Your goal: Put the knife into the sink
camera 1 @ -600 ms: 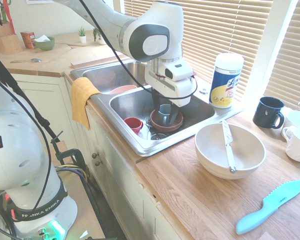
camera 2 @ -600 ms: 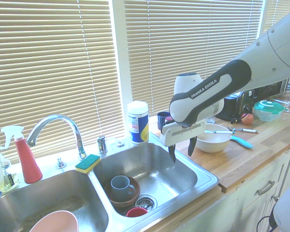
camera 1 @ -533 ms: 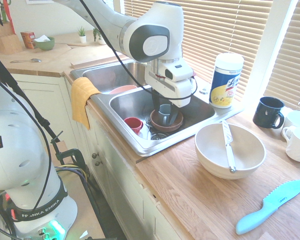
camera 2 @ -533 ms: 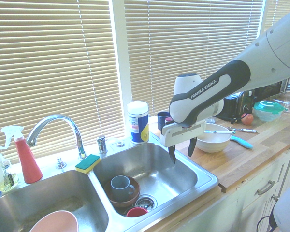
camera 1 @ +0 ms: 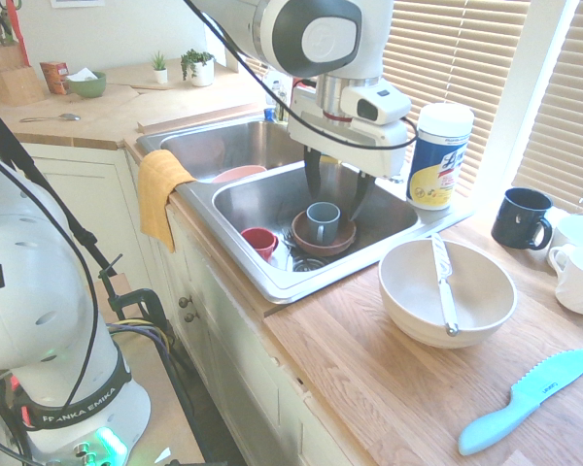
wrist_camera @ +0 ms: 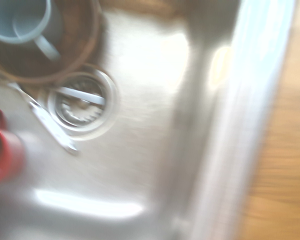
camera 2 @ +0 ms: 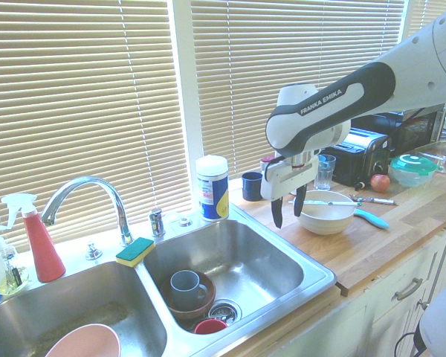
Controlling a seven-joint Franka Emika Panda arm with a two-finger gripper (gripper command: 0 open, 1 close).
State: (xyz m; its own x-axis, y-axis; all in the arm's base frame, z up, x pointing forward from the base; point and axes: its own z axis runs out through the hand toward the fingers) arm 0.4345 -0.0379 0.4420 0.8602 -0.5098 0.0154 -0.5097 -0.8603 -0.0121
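The gripper [camera 1: 335, 194] hangs empty over the sink [camera 1: 389, 225] at upper centre, fingers spread wide and pointing down. The knife [camera 1: 442, 282] lies across the rim of the bowl [camera 1: 408, 303] at right, on the counter [camera 1: 369, 379].

Gripper [camera 1: 334, 194] hangs over the sink [camera 1: 272, 199] basin, fingers [camera 1: 312, 180] spread, nothing held. Knife [camera 1: 442, 282] lies across the white bowl [camera 1: 447, 291] on the worktop [camera 1: 398, 379]. Teal knife [camera 1: 525, 400] sits nearer the front edge.
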